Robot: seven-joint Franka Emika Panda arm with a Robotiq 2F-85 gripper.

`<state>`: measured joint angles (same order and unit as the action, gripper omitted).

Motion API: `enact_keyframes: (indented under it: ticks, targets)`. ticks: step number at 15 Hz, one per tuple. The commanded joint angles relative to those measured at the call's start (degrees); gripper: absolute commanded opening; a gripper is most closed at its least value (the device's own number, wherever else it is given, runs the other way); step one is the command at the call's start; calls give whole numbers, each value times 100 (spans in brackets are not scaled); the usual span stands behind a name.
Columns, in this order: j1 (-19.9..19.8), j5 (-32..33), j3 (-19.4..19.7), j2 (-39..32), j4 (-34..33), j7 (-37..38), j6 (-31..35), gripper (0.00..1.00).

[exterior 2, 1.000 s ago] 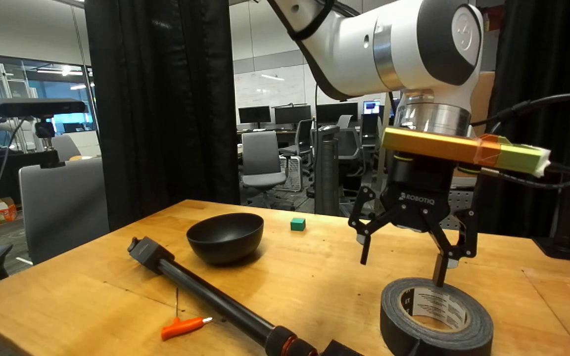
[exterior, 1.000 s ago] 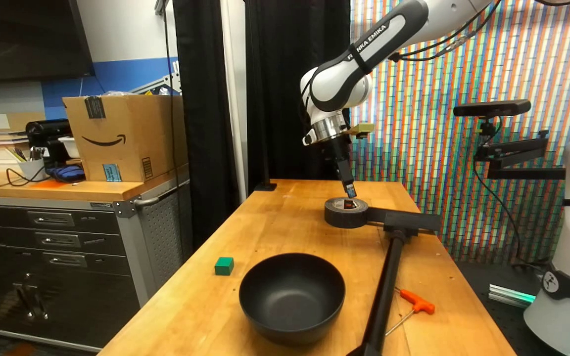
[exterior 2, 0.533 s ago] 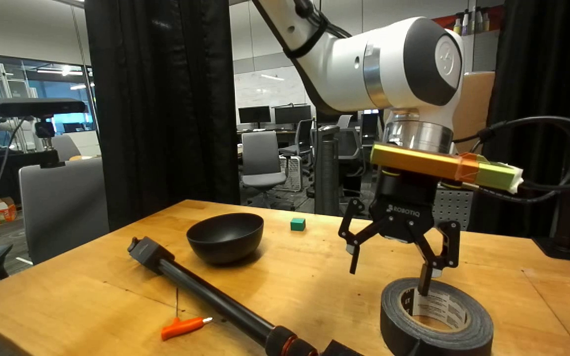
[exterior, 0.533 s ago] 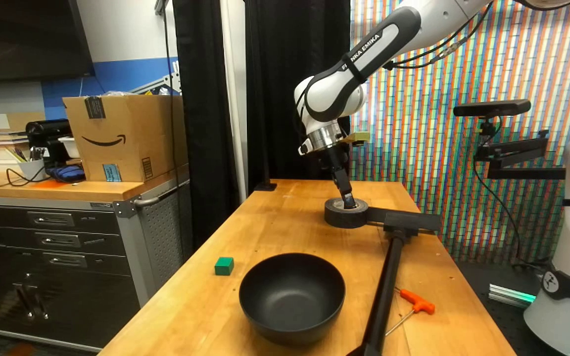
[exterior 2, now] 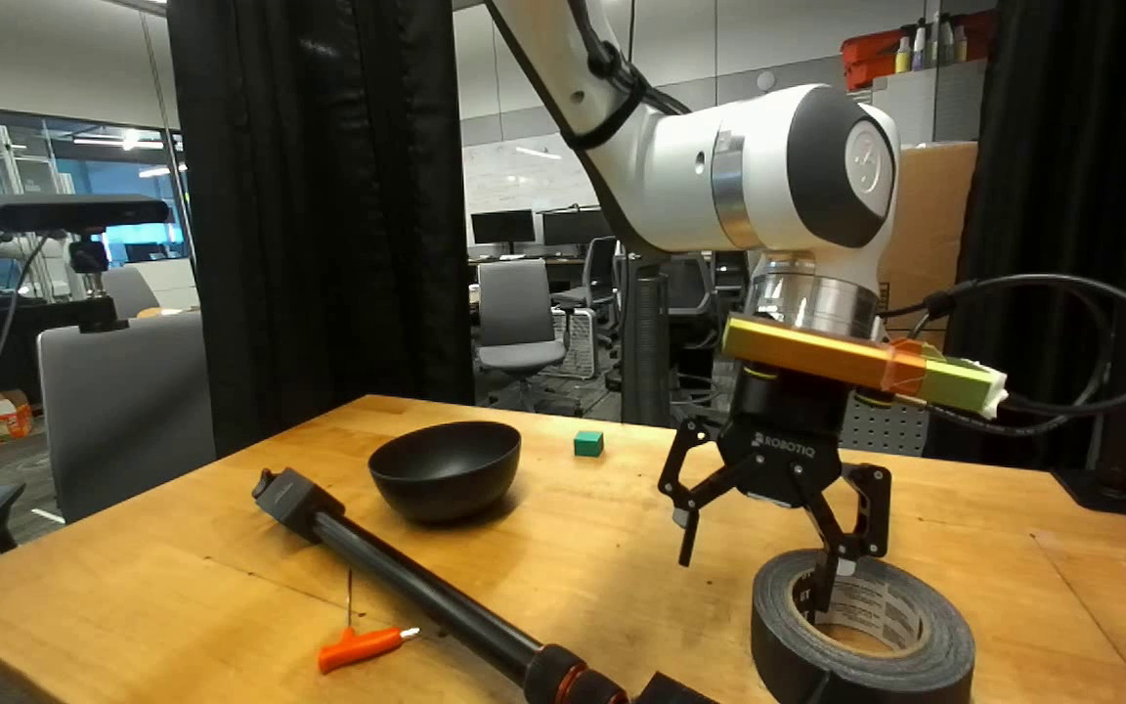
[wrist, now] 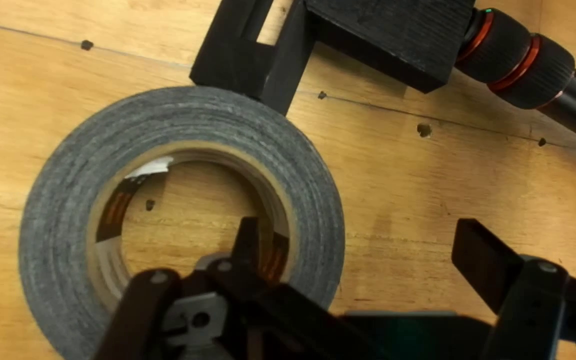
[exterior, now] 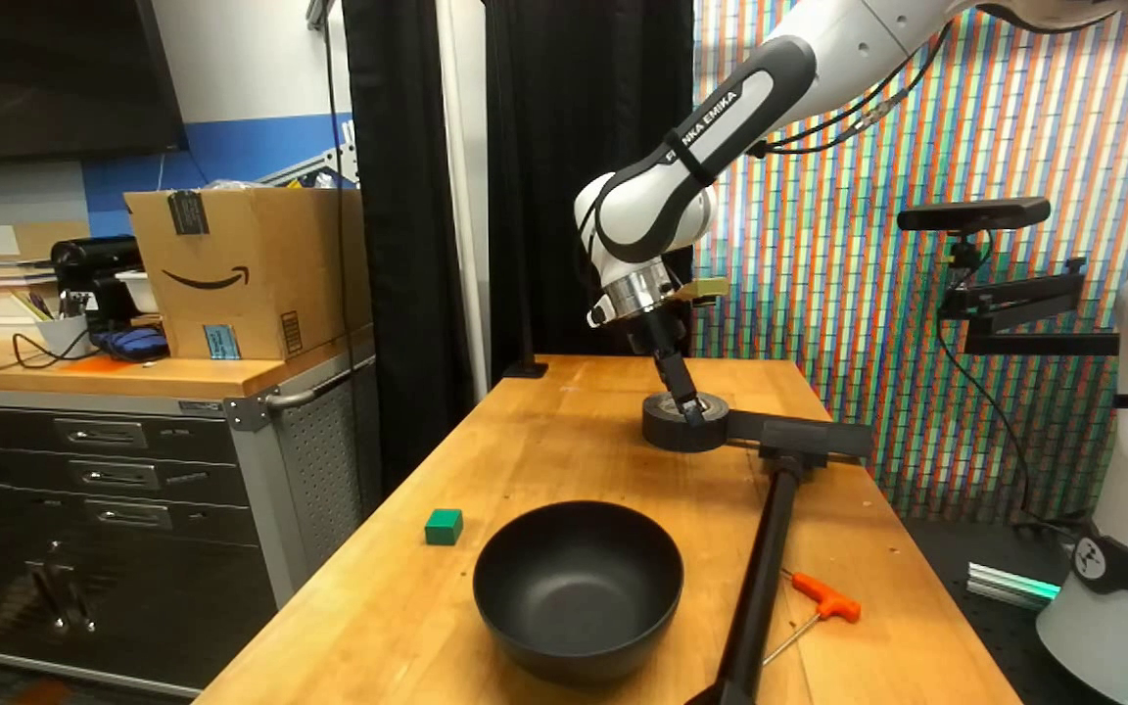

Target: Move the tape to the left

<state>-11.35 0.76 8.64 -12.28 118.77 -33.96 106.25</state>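
Plainly, end effector [exterior 2: 752, 587] spread wide, empty-handed, one finger [exterior 2: 823, 585] inside the tape's [exterior 2: 861, 671] hole (black bowl [exterior 2: 444, 492] well apart).

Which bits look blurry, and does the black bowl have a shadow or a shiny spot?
Wrist view: the gripper looks dark and a bit blurry, probably from being so close, while the tape looks crisper. In an exterior view, the black bowl casts a soft shadow on the table. In an exterior view, the bowl's inner bottom has a faint pale gleam.
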Motion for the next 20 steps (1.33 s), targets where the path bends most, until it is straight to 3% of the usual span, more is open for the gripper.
enact_keyframes:
  ticks: [1, 17, 18, 20]
  targets:
    - [-92, -92, -59, -66, -148, -104, -11, 100]
    - [-169, -17, -51, -322, -235, -134, -29, 100]
    - [-172, -15, -57, -332, -250, -136, -36, 93]
    - [-181, -2, -60, -344, -261, -143, -29, 68]
